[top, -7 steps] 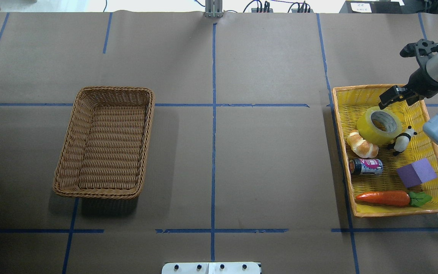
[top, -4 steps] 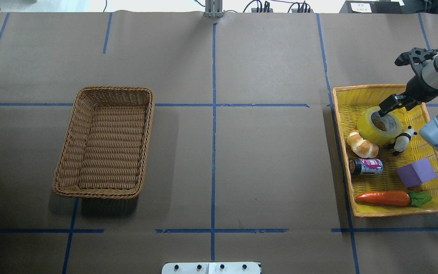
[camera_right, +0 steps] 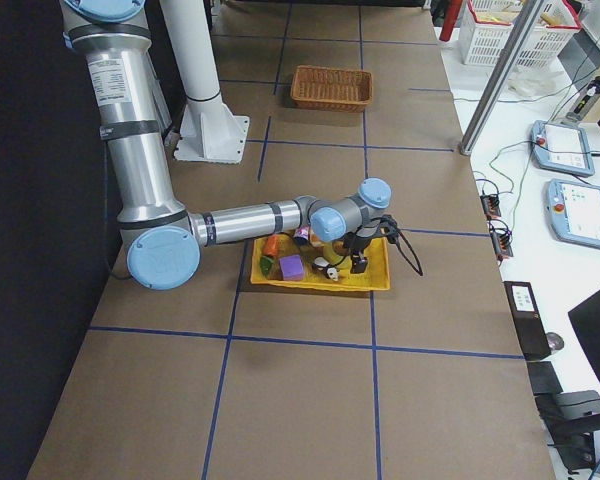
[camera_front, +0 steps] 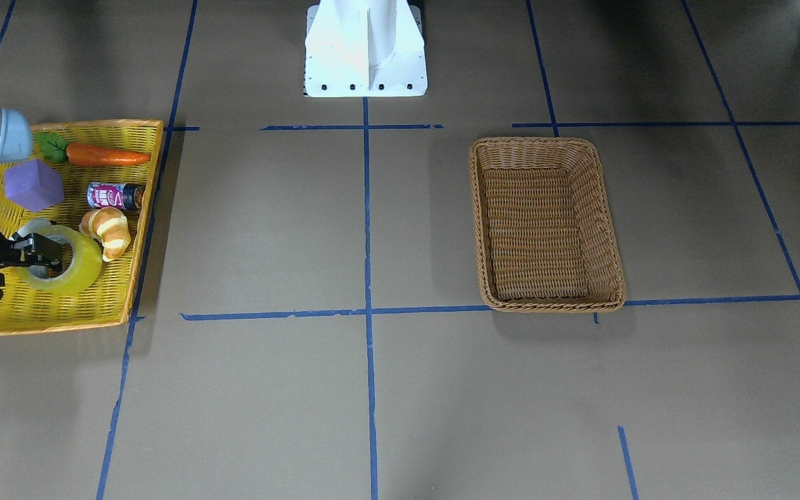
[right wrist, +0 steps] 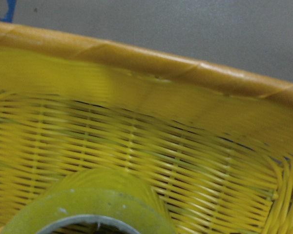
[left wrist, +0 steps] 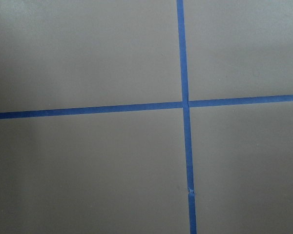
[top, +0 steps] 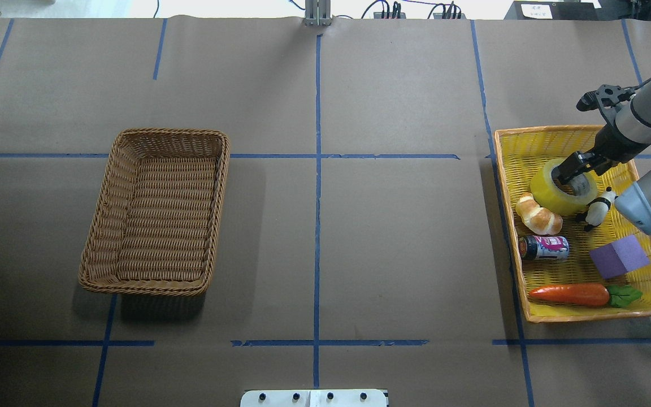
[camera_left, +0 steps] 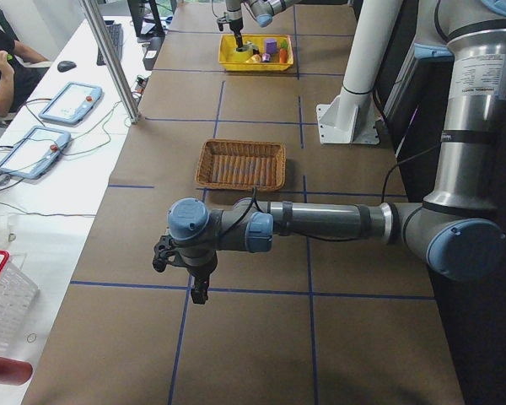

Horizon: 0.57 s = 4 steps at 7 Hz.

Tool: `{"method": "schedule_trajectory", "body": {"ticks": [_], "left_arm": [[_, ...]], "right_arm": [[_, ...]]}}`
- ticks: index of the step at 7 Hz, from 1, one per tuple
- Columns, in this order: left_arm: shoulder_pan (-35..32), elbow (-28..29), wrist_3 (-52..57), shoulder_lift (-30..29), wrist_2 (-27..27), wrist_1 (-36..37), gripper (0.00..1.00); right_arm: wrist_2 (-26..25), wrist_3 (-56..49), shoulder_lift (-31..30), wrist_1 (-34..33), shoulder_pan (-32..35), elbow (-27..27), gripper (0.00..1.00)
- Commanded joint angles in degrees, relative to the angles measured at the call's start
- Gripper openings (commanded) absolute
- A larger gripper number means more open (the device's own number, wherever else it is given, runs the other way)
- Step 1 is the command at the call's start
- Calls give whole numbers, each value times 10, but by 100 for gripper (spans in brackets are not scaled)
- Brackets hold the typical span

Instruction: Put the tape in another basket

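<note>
Tape (top: 546, 191) lies flat at far end of tray (top: 499, 169), just beside croissant (top: 538, 214) and panda (top: 598, 209). Right gripper (top: 569, 171) down at tape's core, fingers spread. Basket (top: 221, 186) well apart. Left gripper (camera_left: 185, 274): finger state cannot be told.

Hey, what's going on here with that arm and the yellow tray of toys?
The robot's right pincer is lowered onto the tape, a yellow roll lying in the yellow tray, with one finger seemingly inside the roll's hole. The pincer looks open, so the tape isn't lifted yet. The brown basket across the table, where the tape should go, has nothing in it. The left arm hangs over bare table.
</note>
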Motion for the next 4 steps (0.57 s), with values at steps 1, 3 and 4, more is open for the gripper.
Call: {"method": "schedule_trajectory", "body": {"ticks": [1, 3, 4], "left_arm": [[0, 1, 0, -1, 0, 1, 100], [0, 2, 0, -4, 0, 2, 100], [1, 2, 0, -4, 0, 2, 100]], "right_arm": [[0, -15, -2, 1, 2, 0, 17], [3, -24, -1, 2, 8, 4, 0], [5, -24, -1, 2, 15, 9, 0]]}}
